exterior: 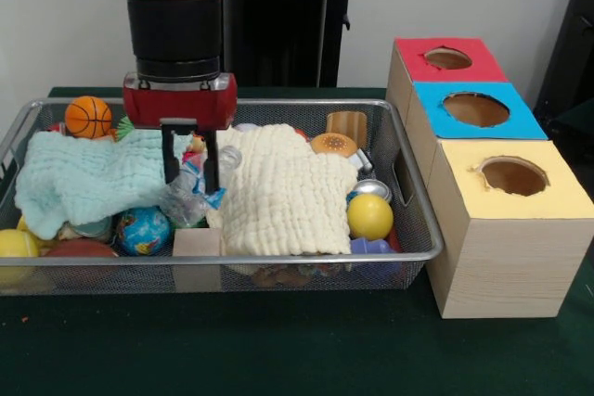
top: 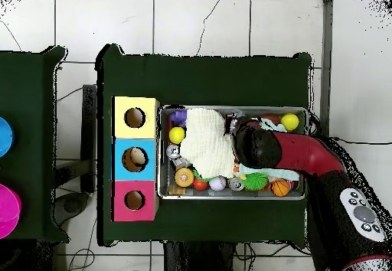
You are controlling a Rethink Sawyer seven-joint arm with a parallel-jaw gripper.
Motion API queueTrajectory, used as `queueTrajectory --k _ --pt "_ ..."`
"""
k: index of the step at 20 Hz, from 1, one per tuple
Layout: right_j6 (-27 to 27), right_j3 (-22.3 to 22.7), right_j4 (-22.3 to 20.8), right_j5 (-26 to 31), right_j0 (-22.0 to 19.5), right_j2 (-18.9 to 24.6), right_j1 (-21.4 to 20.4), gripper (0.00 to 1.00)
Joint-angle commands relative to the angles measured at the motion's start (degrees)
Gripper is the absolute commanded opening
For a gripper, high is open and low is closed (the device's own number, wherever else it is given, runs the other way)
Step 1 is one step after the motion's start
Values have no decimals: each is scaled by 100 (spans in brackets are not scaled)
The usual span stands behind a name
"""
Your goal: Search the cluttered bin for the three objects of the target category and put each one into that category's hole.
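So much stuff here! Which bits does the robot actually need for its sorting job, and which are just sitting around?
Part of the job:
- the bin of jumbled toys
- the blue-topped hole
- the gripper, fingers down above the clutter

Just lying about:
- the red-topped hole
- the yellow-topped hole
- the cream cloth and pale green cloth covering toys

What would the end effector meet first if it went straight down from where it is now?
Probably the toys in the gap between the pale blue cloth and the cream cloth. The end effector holds a crumpled clear plastic item above them; depth is unclear.
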Motion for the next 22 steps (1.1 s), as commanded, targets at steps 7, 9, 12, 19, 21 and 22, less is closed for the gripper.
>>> queueTrajectory --k 7,9,12,19,21,22 --pt "-153 873 774 1669 -107 956 54 0" --pt "-121 979 855 1744 -136 998 22 0" --pt "-44 1071 895 1777 -116 996 -89 0" --pt "174 1287 997 1835 36 950 -516 0" --pt "294 1350 1010 1850 173 868 -788 0" --pt "339 1363 1017 1868 232 834 -882 0"
